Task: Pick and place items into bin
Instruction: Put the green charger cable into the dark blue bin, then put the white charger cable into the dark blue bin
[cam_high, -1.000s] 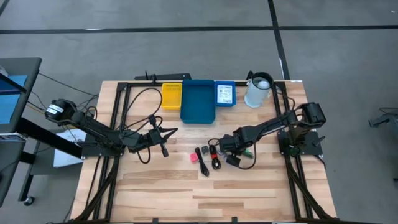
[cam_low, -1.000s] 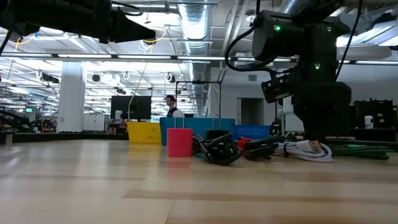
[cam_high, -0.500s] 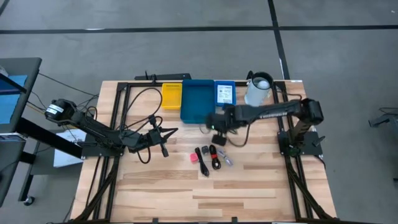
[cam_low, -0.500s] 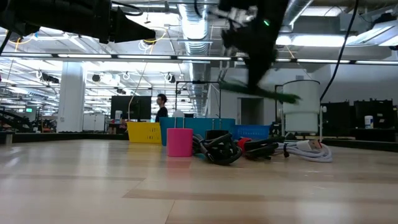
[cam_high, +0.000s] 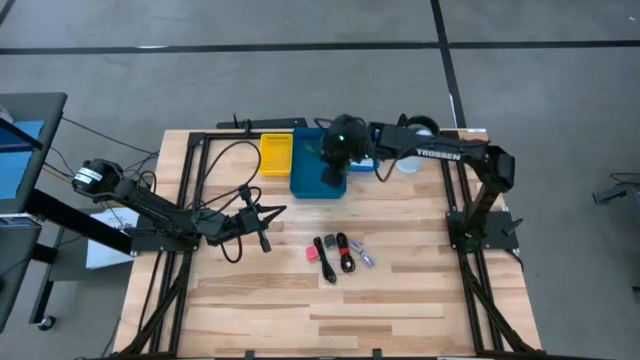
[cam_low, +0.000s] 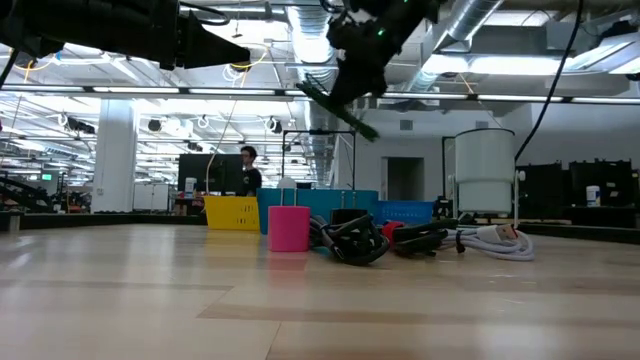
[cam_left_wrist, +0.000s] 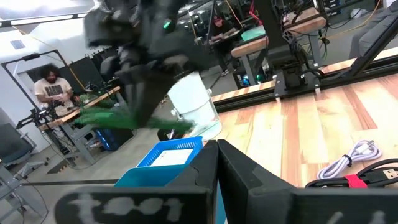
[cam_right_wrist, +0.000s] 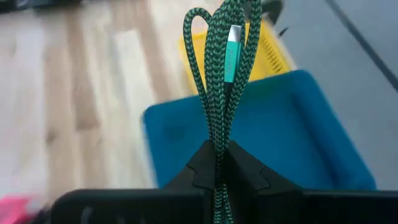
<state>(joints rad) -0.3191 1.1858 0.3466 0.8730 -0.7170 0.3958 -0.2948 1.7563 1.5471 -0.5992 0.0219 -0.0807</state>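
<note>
Green cable (cam_right_wrist: 219, 74) clamped in right tool (cam_right_wrist: 217, 163), above blue bin (cam_right_wrist: 292, 140).

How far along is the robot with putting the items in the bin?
Nothing shows as binned yet. The right gripper holds a green braided cable above the large blue bin. The pink block, black cables and white cable remain on the table; the left gripper waits.

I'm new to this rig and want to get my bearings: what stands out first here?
The right gripper, raised over the big blue bin at the table's far edge, pinches a looped green braided cable. Mid-table lies a cluster of leftovers: a pink cube beside black cables. The left gripper waits, shut, left of them.
</note>
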